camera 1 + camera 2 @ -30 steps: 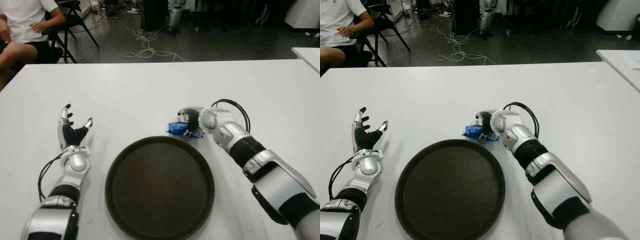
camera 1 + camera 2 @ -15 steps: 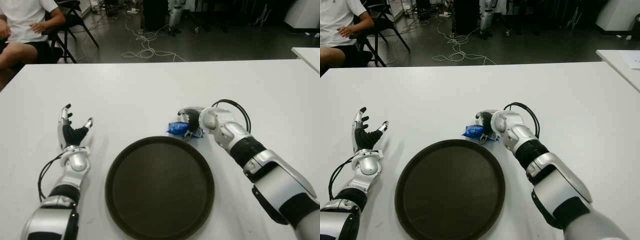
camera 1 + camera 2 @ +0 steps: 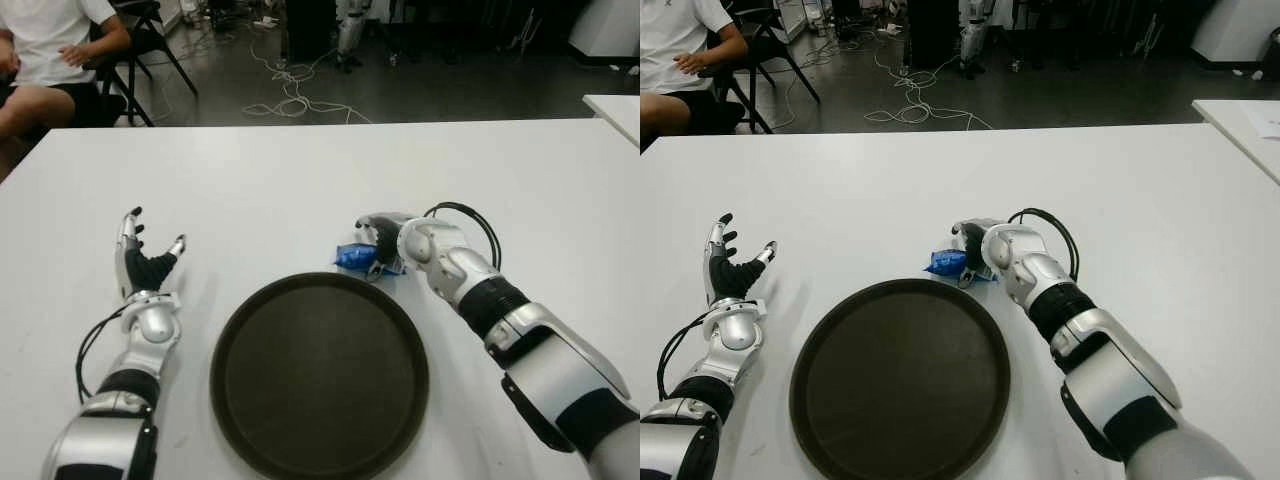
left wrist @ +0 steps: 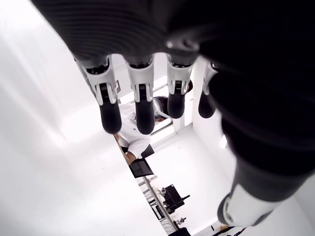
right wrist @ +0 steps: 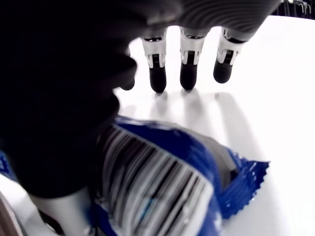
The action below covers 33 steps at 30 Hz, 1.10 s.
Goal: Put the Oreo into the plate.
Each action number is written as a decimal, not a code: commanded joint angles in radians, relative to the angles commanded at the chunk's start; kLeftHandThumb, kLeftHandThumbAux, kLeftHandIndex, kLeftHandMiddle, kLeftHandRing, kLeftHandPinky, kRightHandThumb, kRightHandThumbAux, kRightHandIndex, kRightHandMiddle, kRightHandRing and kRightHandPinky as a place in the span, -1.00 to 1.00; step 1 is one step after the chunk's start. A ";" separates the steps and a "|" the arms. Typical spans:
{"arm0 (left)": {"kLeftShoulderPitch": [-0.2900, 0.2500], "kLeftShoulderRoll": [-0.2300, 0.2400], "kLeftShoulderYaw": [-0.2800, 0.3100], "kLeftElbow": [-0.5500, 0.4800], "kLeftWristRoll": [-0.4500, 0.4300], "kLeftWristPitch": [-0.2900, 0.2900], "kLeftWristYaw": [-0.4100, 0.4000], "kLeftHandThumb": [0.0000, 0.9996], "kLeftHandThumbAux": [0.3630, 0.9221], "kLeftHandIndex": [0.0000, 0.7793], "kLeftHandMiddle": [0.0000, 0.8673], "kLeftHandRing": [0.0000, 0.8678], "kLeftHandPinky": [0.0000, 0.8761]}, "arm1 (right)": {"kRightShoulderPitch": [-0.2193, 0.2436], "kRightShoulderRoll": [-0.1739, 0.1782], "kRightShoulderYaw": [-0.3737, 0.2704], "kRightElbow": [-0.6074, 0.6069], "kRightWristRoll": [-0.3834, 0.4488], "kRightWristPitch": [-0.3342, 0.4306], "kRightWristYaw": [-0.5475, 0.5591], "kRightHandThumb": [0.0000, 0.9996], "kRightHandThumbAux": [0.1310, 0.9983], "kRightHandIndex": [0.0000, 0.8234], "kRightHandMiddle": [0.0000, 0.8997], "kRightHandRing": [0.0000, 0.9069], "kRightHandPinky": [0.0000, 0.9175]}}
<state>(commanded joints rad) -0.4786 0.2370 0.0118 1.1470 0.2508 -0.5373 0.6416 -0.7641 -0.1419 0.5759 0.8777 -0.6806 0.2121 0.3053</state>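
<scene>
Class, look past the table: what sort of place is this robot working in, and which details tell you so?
Probably a robotics lab or workshop: loose cables trail across the dark floor, another white table stands at the right, and a seated person watches from a folding chair.

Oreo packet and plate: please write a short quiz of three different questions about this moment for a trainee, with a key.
1. True or false: the blue Oreo packet already lies inside the round dark plate.
2. Which hand is at the packet? A) the left hand B) the right hand C) neither
3. Fill in: the left hand shows to the ____ of the plate, fingers spread, holding nothing.

Key
1. False: it lies on the white table, just beyond the plate's far rim.
2. B. In the right wrist view its fingers are extended past the packet, not yet closed on it.
3. left
</scene>
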 joint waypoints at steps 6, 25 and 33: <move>-0.001 0.001 0.001 0.000 -0.003 0.009 -0.005 -0.48 0.47 -0.71 -0.72 -0.63 -0.44 | 0.016 0.004 -0.023 -0.017 0.008 0.004 -0.051 -1.00 0.73 -0.70 -0.61 -0.65 -0.87; -0.002 -0.002 0.007 -0.001 -0.013 0.016 -0.018 -0.53 0.46 -0.73 -0.78 -0.73 -0.58 | 0.032 0.046 -0.100 0.038 0.060 0.001 -0.251 -0.95 0.86 -0.04 0.15 0.16 0.08; -0.001 -0.002 0.010 -0.003 -0.016 0.011 -0.022 -0.47 0.46 -0.72 -0.78 -0.72 -0.50 | 0.023 0.059 -0.113 0.100 0.073 -0.033 -0.325 -0.51 0.74 0.27 0.38 0.27 0.33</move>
<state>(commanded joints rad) -0.4800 0.2346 0.0213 1.1442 0.2352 -0.5263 0.6199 -0.7414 -0.0824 0.4631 0.9775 -0.6072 0.1790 -0.0199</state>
